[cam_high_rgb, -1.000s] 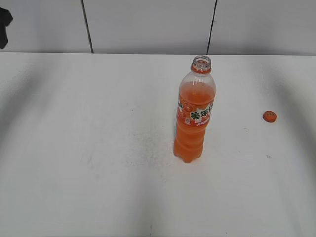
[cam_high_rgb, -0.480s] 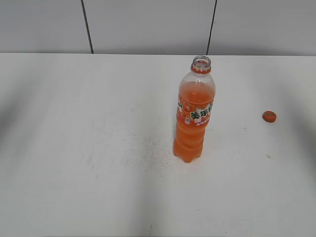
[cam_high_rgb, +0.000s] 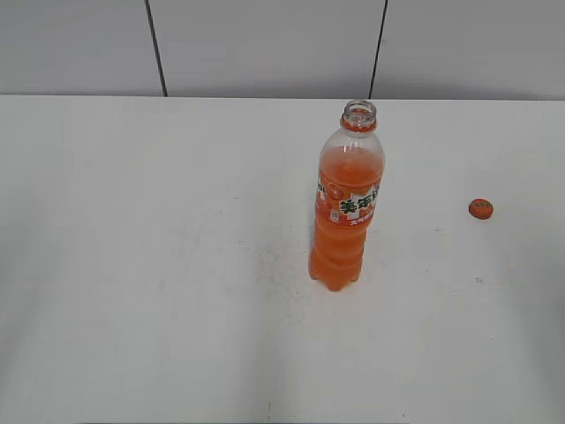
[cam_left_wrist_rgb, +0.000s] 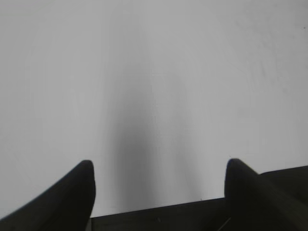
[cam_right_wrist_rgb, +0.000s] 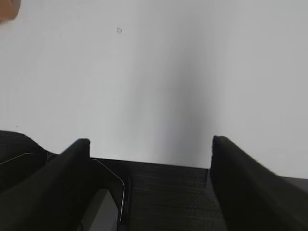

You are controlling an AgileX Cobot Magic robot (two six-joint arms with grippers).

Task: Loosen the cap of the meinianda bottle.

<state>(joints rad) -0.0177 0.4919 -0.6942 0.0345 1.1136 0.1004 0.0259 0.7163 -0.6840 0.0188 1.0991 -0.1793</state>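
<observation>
The meinianda bottle (cam_high_rgb: pixel 346 208) stands upright near the middle of the white table (cam_high_rgb: pixel 159 265), its neck open with no cap on it. The orange cap (cam_high_rgb: pixel 480 208) lies on the table to the right of the bottle, well apart from it. Neither gripper shows in the exterior view. In the left wrist view my left gripper (cam_left_wrist_rgb: pixel 159 168) is open and empty above bare table. In the right wrist view my right gripper (cam_right_wrist_rgb: pixel 150 144) is open and empty; an orange blur sits at that view's top left corner (cam_right_wrist_rgb: pixel 7 9).
A grey panelled wall (cam_high_rgb: pixel 265 44) runs behind the table's far edge. The table's near edge shows dark in both wrist views (cam_left_wrist_rgb: pixel 159 216).
The dark arm part at the exterior view's upper left has gone out of view. The soft shadows on the table's sides have faded. Bottle and cap stay put.
</observation>
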